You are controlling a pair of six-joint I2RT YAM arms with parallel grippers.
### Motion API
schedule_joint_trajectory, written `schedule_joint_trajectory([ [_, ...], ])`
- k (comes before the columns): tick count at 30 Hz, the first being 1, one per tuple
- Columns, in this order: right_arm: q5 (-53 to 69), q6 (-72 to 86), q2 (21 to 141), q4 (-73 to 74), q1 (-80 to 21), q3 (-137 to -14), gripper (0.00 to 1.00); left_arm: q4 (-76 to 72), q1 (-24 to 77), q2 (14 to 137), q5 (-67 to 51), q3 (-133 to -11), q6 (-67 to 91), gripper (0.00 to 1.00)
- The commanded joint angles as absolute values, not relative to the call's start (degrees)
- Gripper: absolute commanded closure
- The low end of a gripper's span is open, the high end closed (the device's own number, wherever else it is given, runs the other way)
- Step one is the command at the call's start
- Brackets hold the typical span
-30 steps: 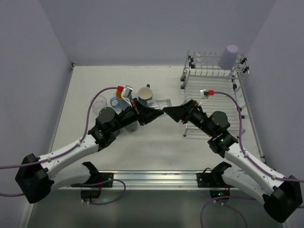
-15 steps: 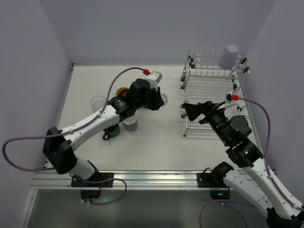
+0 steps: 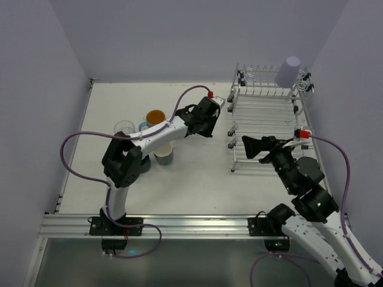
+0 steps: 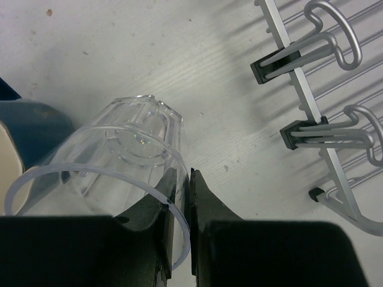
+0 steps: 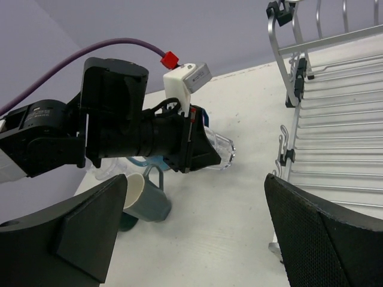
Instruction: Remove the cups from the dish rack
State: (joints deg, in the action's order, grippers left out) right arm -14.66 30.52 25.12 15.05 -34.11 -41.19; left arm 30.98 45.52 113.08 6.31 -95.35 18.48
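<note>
Farthest to the left of the left pincer (image 4: pixel 187 179), an upright glass (image 3: pixel 124 127) stands on the table (image 3: pixel 197 179), close to the table's left edge. Between that glass and the pincer sits a blue mug (image 3: pixel 155 116) with an orange inside. A teal mug (image 3: pixel 163 155) with a pale inside stands nearer the arm bases, and the left forearm passes over the gap between the two mugs.

The left pincer is clamped on the rim of a tipped glass (image 4: pixel 125 143), with one finger inside the mouth and the other outside. The glass is tilted in the grip, its base pointing away from the pincer. In the wrist view the blue mug's side shows just left of the tipped glass.

To the pincer's right, a strip of bare white table separates the glass from the left edge of the dish rack (image 3: pixel 269 113), where black clips and wire loops stick out. Glass and rack are apart.

The right pincer (image 5: pixel 196 185) hovers over the rack's near left corner, facing the left pincer. Its jaws are spread wide with nothing between them, and open tabletop and the rack's left edge lie between the two pincers.

Well beyond the right pincer, a lavender tumbler (image 3: pixel 291 70) is perched at the rack's far right corner. The rack's right edge runs close to the side wall.
</note>
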Motion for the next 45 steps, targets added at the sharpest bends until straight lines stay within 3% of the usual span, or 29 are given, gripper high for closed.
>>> schedule_joint_trajectory([
  [1, -17.58, 29.18, 24.61, 15.12, -34.01, -39.91, 0.01, 33.92, 46.41, 116.35, 8.7, -102.9, 15.29, 1.0],
  [8, -21.79, 29.71, 22.51, 14.42, -33.93, -37.53, 0.01, 37.53, 46.41, 124.53, 10.46, -109.6, 13.89, 0.96],
  [11, -23.81, 29.27, 19.96, 13.8, -33.93, -36.74, 0.01, 37.88, 46.41, 125.77, 11.16, -110.21, 13.62, 0.86],
  [16, -23.73, 28.65, 19.25, 13.89, -33.93, -37.0, 0.01, 38.41, 46.41, 126.74, 12.13, -110.65, 13.45, 0.79],
  [23, -23.47, 28.74, 20.3, 13.89, -34.01, -37.44, 0.01, 38.41, 46.41, 125.42, 12.65, -110.74, 13.18, 0.54],
  [27, -24.43, 27.95, 21.18, 14.15, -33.93, -39.28, 0.01, 38.15, 46.41, 123.32, 13.8, -109.96, 13.18, 0.51],
  [35, -27.33, 23.03, 28.99, 15.56, -33.75, -45.08, 0.01, 31.05, 46.49, 106.99, 12.4, -104.69, 16.16, 0.27],
  [40, -28.57, 20.57, 33.04, 16.17, -31.82, -50.0, 0.01, 16.54, 46.58, 84.79, 5.9, -85.72, 18.89, 0.21],
  [45, -25.94, 18.72, 41.73, 17.75, -22.0, -59.65, 0.01, 11.25, 46.58, 67.09, 0.44, -69.65, 21.27, 0.2],
])
